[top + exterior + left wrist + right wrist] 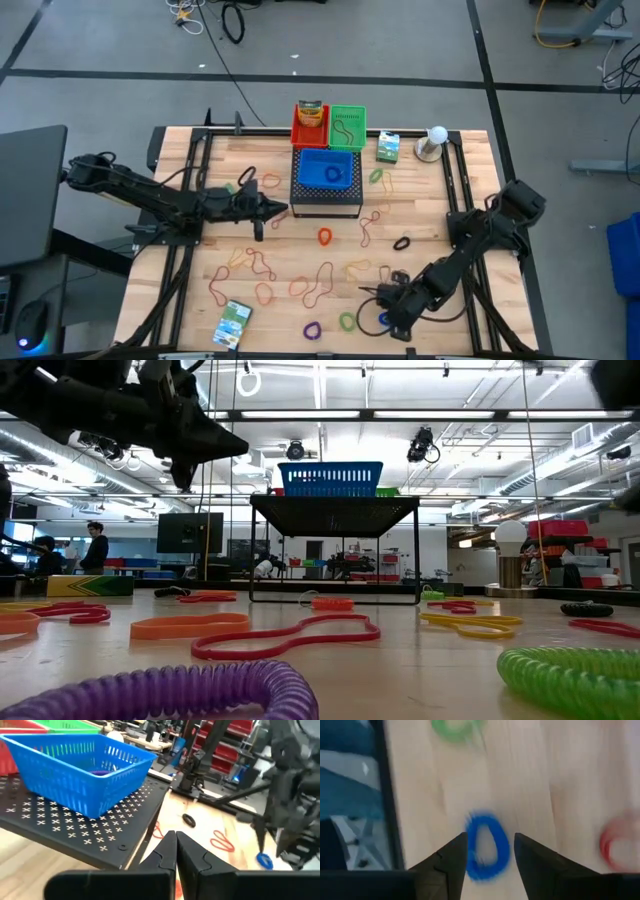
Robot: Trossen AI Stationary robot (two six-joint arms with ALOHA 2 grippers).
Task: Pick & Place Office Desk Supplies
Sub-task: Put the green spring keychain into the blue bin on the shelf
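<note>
Pick step: right hand (490,851) low over the desk (280,250) near its front edge, fingers apart, straddling the blue loop (487,845), nothing clamped. Next: drop, close squarely on it. Left hand (278,209) shut, empty, beside the black box (326,198).

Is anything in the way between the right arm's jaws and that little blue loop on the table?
Nothing visible. The right gripper is right over the blue loop, its open jaws on either side of it, with only bare table around.

Black perforated box (326,197) blocks the table's middle; rubber bands (318,284) litter the front.
</note>
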